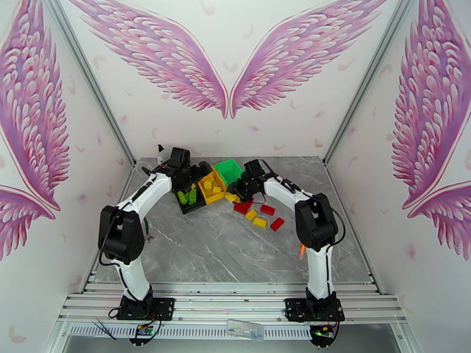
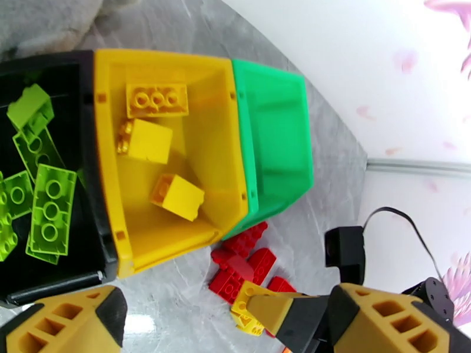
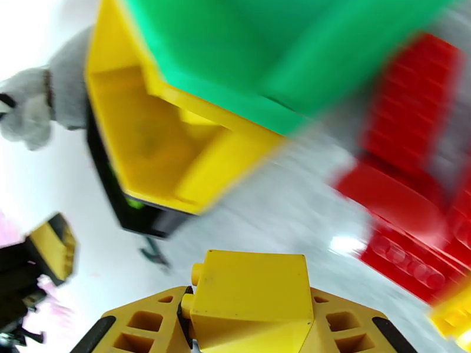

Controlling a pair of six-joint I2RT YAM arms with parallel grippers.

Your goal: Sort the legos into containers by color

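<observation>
We judge the sort roughly half done: green legos [image 2: 50, 207] lie in the black bin [image 2: 53, 277], three yellow legos [image 2: 176, 195] in the yellow bin [image 2: 212, 142], the green bin [image 2: 277, 142] is bare, red legos [image 2: 241, 272] litter the surface [image 2: 176, 301] at lower centre, the right jaws clamp a yellow brick [image 3: 250, 289], the left jaws gape empty.

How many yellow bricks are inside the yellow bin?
3. In the yellow bin: a flat brick by the end wall, a middle block beside it, a third block on the open floor. Its near wall might hide more.

Grey marbled table [image 1: 224, 248]; three joined bins [image 2: 206, 142] sit on it; red bricks [image 1: 268, 209] and yellow bricks [image 1: 259, 222] lie loose beside.
</observation>
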